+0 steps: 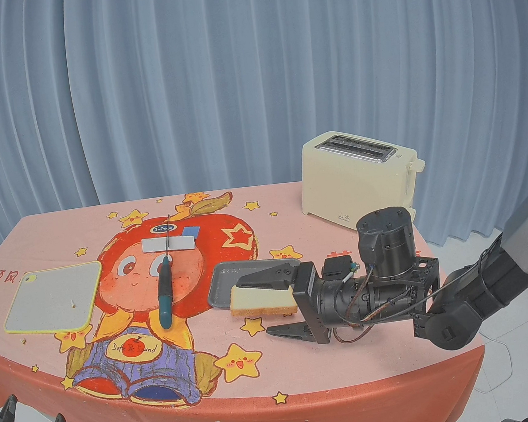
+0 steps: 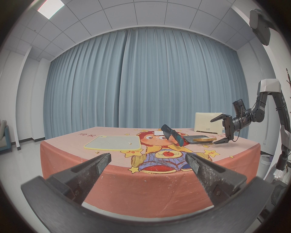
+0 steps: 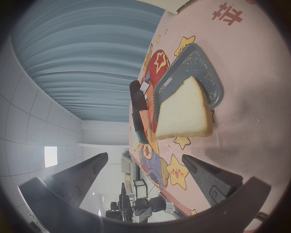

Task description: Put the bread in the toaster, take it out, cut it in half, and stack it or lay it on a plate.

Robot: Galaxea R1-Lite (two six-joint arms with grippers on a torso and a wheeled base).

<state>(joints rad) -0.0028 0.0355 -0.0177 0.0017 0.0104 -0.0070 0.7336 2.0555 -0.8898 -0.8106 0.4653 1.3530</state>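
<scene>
A slice of white bread lies half on the near rim of a grey tray, tilted over its edge. My right gripper is open just right of the slice, one finger on each side, not touching it. The cream toaster stands at the table's back right with empty slots. A teal-handled knife lies mid-table. My left gripper hangs open below the table's front edge.
A pale cutting board with a yellow rim lies at the table's left. A small white and blue piece sits under the knife's blade. The table's near right edge is close to my right arm.
</scene>
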